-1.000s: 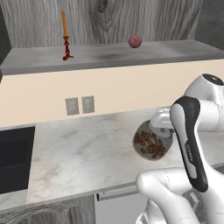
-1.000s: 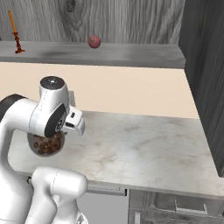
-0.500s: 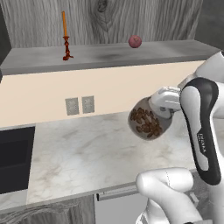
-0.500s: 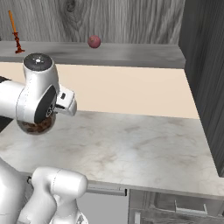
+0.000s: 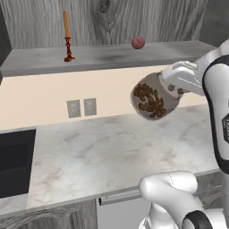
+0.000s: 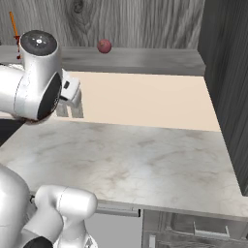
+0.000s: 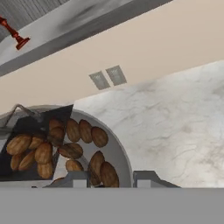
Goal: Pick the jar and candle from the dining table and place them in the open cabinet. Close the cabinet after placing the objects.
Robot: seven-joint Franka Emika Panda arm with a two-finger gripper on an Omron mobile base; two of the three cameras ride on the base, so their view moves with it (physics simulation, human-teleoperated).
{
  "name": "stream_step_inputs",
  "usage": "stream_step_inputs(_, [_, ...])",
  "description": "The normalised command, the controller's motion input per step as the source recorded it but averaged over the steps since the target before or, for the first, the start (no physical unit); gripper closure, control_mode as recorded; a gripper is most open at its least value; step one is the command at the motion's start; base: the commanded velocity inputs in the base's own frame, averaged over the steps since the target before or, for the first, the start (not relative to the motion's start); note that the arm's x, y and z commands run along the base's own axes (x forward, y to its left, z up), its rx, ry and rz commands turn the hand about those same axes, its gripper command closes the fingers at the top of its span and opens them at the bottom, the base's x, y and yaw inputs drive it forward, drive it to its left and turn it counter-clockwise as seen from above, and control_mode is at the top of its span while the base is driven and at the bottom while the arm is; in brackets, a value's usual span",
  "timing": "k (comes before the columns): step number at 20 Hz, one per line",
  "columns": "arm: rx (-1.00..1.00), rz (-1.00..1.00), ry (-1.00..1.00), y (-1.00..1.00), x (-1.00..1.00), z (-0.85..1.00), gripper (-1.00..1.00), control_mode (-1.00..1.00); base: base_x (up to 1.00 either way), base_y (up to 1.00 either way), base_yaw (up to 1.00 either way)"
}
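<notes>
The gripper [image 5: 172, 85] is closed on the neck of the jar [image 5: 150, 100] and holds it in the air above the marble counter [image 5: 112, 152], tipped over so its belly points left and slightly down in the left base view. Brown nuts show through the glass. In the hand view the jar [image 7: 83, 153] lies close under the camera, between the finger tips at the bottom edge; exactly where the pads meet the glass is hard to make out there.

In the right base view the arm's big joint covers most of the hand, and only a sliver of the jar can perhaps be seen below it.

The candle [image 5: 67, 38] stands upright on the grey shelf [image 5: 107, 56] above the beige wall band, towards the shelf's left end. Its dark red stand rests near the front edge. A red ball [image 5: 137, 42] sits on the same shelf, well right of the candle and nearer the back. In the right base view the candle [image 6: 14, 29] is at the far left and the ball [image 6: 103, 46] near the middle of the shelf.

Two outlets [image 5: 82, 107] are set in the wall band, left of and below the jar. A black sink [image 5: 13, 163] is at the counter's left end.
</notes>
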Motion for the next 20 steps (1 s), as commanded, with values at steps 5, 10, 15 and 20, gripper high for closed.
stream_step_inputs(5, [0.07, 0.00, 0.00, 0.00, -0.13, 0.82, 1.00, -1.00, 0.00, 0.00, 0.00])
stream_step_inputs(10, [0.02, 0.00, -0.01, 0.00, 0.00, 0.55, 1.00, -1.00, 0.00, 0.00, 0.00])
stream_step_inputs(15, [-0.02, 0.00, 0.00, 0.03, 0.15, 0.07, 1.00, -1.00, 0.00, 0.00, 0.00])
stream_step_inputs(20, [-0.04, 0.00, -0.05, 0.03, 0.28, 0.01, 1.00, -1.00, 0.00, 0.00, 0.00])
